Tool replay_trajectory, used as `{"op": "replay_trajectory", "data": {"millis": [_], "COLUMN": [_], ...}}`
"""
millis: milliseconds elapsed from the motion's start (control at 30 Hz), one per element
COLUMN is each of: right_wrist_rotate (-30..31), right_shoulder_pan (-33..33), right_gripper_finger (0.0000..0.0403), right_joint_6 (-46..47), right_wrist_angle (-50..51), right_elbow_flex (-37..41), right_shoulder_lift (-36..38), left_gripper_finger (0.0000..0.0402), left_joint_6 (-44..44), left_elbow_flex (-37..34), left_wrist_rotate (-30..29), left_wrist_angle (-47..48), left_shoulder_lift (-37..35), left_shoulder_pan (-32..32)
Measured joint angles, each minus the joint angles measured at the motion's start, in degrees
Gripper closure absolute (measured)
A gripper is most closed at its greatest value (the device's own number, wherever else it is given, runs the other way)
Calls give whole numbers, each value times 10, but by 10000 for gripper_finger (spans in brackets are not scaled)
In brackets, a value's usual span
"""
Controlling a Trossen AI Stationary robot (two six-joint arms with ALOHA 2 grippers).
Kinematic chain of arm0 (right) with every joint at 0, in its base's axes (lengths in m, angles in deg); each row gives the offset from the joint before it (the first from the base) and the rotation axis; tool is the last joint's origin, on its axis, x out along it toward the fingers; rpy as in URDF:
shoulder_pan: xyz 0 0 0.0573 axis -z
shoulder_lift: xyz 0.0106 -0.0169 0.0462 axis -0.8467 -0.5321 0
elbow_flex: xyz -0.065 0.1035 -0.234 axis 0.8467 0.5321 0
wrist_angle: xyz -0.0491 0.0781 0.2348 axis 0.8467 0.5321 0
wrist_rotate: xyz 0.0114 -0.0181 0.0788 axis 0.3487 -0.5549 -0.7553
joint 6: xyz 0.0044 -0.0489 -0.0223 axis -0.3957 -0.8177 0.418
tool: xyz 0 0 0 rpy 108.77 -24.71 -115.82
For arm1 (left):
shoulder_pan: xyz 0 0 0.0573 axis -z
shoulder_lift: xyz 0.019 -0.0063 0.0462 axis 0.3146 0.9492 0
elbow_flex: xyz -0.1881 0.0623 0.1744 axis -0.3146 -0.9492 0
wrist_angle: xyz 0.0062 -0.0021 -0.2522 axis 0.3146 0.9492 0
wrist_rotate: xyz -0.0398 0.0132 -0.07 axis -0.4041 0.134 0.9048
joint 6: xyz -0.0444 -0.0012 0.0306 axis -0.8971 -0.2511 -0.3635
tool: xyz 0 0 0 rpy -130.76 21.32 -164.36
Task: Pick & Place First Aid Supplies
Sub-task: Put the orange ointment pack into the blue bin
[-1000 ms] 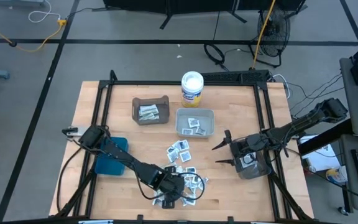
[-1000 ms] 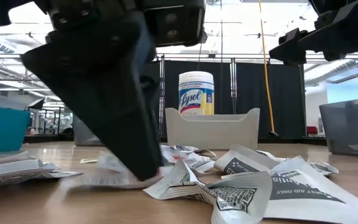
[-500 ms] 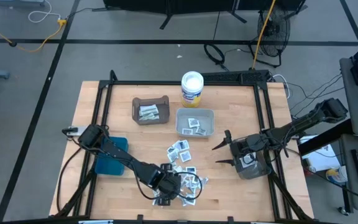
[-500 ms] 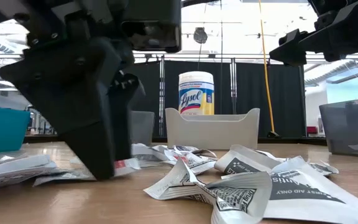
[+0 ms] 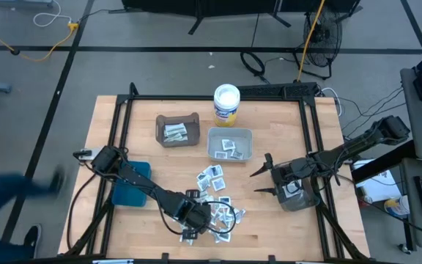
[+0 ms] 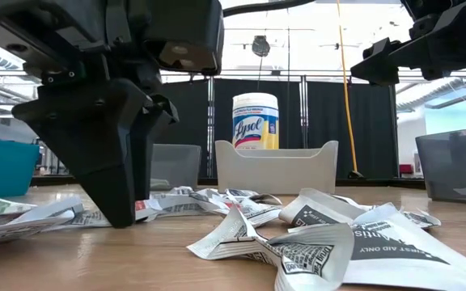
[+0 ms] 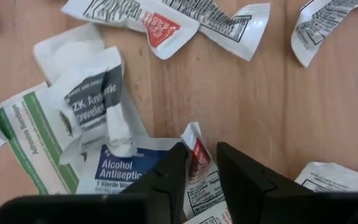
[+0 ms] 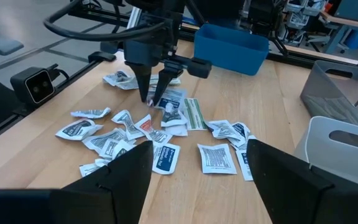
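Note:
Several small white packets [image 5: 217,207] with blue, green or red print lie scattered on the wooden table near its near edge. My left gripper [image 5: 190,233] stands among them, fingers pointing down, shut on a small white packet with red print [image 7: 193,135]; the low view shows it too [image 6: 141,209]. Beside that packet lie a blue "Alcohol Antiseptic" packet [image 7: 120,167] and a green-striped one [image 7: 30,134]. My right gripper [image 5: 258,182] hangs open above the table's right part, beside the grey bin [image 5: 300,196], far from the packets [image 8: 160,134]. My left gripper pinches the small red-printed packet between its two fingers [image 7: 169,171], which come from above and point down. The packet's free end [image 7: 191,132] sticks out past the fingertips. In the low view the fingertips [image 6: 124,217] reach down to the table, with the packet level among the others.
A white bin [image 5: 230,136] and a brown bin [image 5: 177,122] at the far middle each hold packets. A blue bin [image 5: 132,192] sits at the left, the white round tub [image 5: 226,103] at the far edge. A blurred person [image 5: 6,202] moves beyond the table's left side.
My left gripper has moved toward the table's left and slightly toward the far edge, fingers still pointing down at table height. The red-printed packet has slid along with it. A person has come into view left of the table.

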Motion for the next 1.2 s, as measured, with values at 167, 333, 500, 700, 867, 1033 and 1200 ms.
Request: {"op": "replay_trajectory", "data": {"millis": [167, 333, 500, 700, 867, 1033, 1200], "right_wrist_rotate": [0, 0, 0, 0, 0, 0, 0], "right_shoulder_pan": [0, 0, 0, 0, 0, 0, 0], "right_gripper_finger": [149, 149, 149, 149, 149, 149, 149], "right_joint_6": [0, 0, 1, 13, 15, 15, 24], "right_wrist_angle": [0, 0, 0, 0, 0, 0, 0], "right_elbow_flex": [0, 0, 0, 0, 0, 0, 0], "right_shoulder_lift": [0, 0, 0, 0, 0, 0, 0], "left_gripper_finger": [325, 327, 328, 328, 328, 328, 328], "left_joint_6": [0, 0, 1, 3, 3, 5, 6], "left_elbow_flex": [-1, -2, -4, -3, -3, -3, -2], "left_wrist_rotate": [0, 0, -7, -27, -30, -29, -35], "left_wrist_angle": [1, -1, 3, -1, -1, 5, 39], "left_shoulder_lift": [-9, -18, -31, -47, -47, -53, -81], "left_shoulder_pan": [0, 0, -1, -1, -1, -8, -23]}}
